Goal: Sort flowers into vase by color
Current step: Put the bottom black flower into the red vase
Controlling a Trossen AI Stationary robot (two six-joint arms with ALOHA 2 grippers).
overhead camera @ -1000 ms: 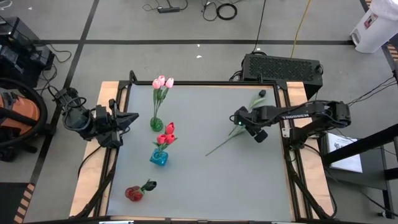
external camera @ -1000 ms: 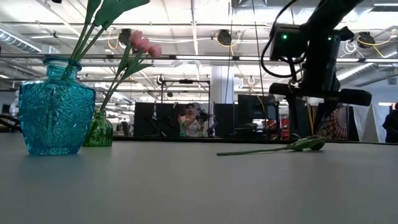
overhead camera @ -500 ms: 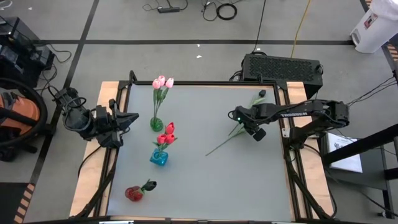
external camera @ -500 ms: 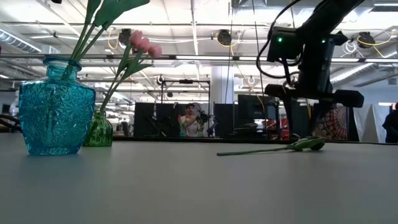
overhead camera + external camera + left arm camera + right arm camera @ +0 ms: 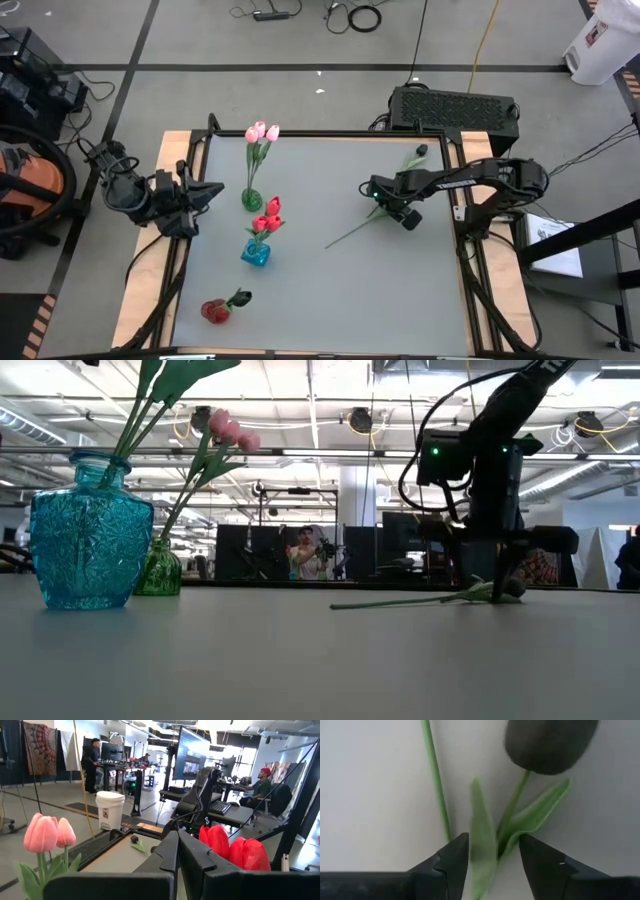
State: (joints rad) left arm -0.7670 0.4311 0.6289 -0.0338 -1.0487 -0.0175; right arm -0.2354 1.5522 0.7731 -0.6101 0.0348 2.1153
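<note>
The right gripper [image 5: 490,852] is being held low over the table [image 5: 400,290] with its fingers spread, and a leaf and stem of the black tulip [image 5: 550,742] are being framed between them; nothing is being grasped yet, and whether the tips are touching the table cannot be told. The dark bud is lying just ahead of the fingertips, while the long green stem [image 5: 348,233] is trailing away across the table toward the vases. A second dark-headed flower [image 5: 418,154] is lying just beyond this gripper, close to the table's far edge. Well away from it, toward the left arm, three pink tulips are being held by the green vase [image 5: 251,199] and red tulips by the blue vase [image 5: 255,254]; farther off again, the red vase [image 5: 214,312] is showing only a dark sprig, too small to be read. The pink and red sorting is therefore being judged finished, with the dark flowers being judged as what is left. The left gripper [image 5: 207,190] is being kept clenched and empty at the table's left edge, beside the green vase.
</note>
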